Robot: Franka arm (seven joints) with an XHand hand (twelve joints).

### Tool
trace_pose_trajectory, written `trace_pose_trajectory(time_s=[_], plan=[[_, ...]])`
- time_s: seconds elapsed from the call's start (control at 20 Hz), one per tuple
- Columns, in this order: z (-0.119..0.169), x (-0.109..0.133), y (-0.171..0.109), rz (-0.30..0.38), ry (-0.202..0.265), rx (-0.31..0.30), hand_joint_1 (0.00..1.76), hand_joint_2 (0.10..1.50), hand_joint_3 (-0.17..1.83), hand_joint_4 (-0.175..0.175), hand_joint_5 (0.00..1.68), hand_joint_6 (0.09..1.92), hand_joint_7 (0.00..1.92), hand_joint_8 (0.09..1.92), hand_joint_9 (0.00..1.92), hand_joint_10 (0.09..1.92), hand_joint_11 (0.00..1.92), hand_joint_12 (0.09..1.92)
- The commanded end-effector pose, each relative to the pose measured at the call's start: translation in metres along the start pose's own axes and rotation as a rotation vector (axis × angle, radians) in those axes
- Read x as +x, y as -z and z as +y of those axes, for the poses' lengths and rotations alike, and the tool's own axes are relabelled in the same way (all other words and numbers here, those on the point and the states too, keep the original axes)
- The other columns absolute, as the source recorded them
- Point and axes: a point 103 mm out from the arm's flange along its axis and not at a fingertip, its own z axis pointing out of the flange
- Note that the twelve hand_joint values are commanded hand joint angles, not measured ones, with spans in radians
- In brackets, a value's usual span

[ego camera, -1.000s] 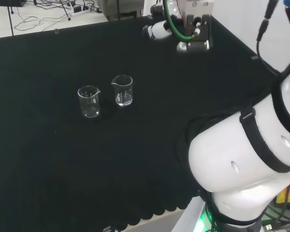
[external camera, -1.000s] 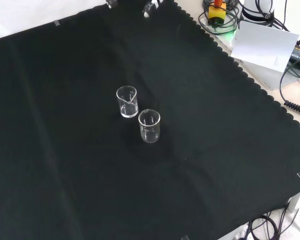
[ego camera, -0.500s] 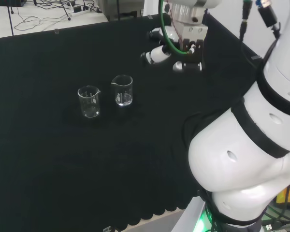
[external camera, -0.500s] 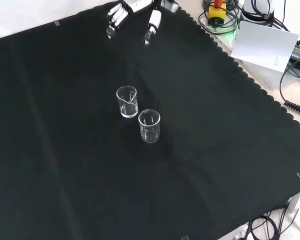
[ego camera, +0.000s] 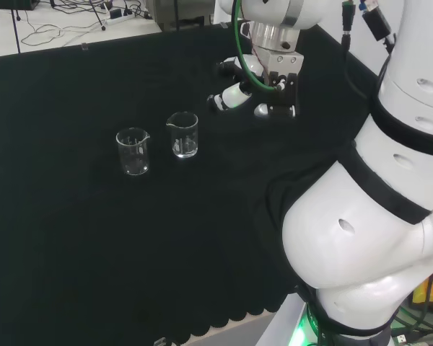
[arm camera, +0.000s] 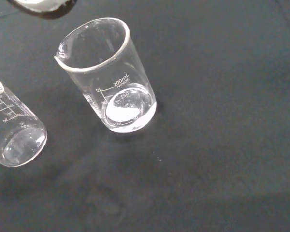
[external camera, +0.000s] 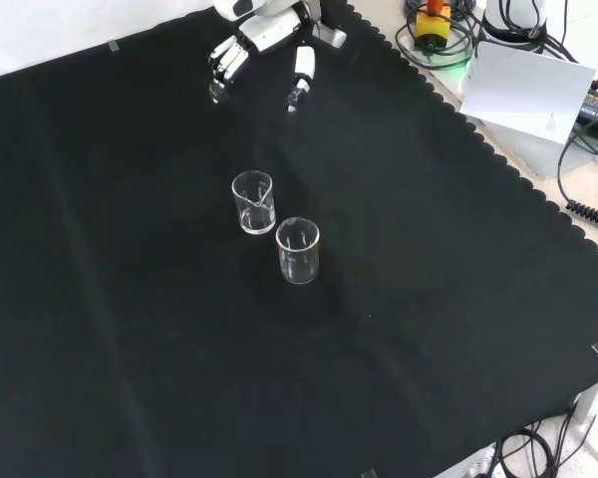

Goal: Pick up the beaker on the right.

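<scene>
In the wrist view one clear glass beaker point(arm camera: 12, 130) is cut off at the edge beside the whole clear glass beaker with a pouring lip point(arm camera: 106, 77). The black and white hand point(external camera: 264, 55) hangs above the black cloth point(external camera: 429, 299), fingers spread and relaxed, holding nothing, well apart from both upright beakers

Bare cloth point(ego camera: 216, 137) separates hand point(ego camera: 238, 94) from right beaker point(ego camera: 182, 134); second beaker point(ego camera: 133, 151) crowds its far side.

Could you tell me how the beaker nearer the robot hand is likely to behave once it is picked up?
The beaker looks like clear, smooth-walled glass, so it is probably rigid, breakable and somewhat slippery. It appears to hold only a little clear liquid, so likely light. It stands close beside the second beaker, so the open robot hand could nudge that one while closing.
</scene>
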Motion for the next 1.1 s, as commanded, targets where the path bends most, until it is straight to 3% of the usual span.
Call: trace_pose_trajectory(time_s=[0.05, 0.3, 0.7, 1.1], plan=[[0.037, -0.002, -0.04, 0.082, 0.052, 0.002, 0.7, 0.65, 0.43, -0.014, 0.41, 0.09, 0.22, 0.62, 0.36, 0.66, 0.05, 1.4], [0.048, 0.01, -0.054, 0.105, 0.075, -0.004, 0.75, 0.62, 0.45, -0.019, 0.44, 0.09, 0.25, 0.63, 0.38, 0.66, 0.05, 1.4], [0.051, -0.002, -0.068, 0.17, 0.155, 0.016, 0.76, 0.6, 0.46, -0.02, 0.45, 0.09, 0.26, 0.63, 0.4, 0.64, 0.05, 1.4], [0.062, -0.005, -0.086, 0.21, 0.182, 0.04, 0.77, 0.58, 0.47, -0.024, 0.49, 0.09, 0.3, 0.65, 0.41, 0.64, 0.04, 1.4]])
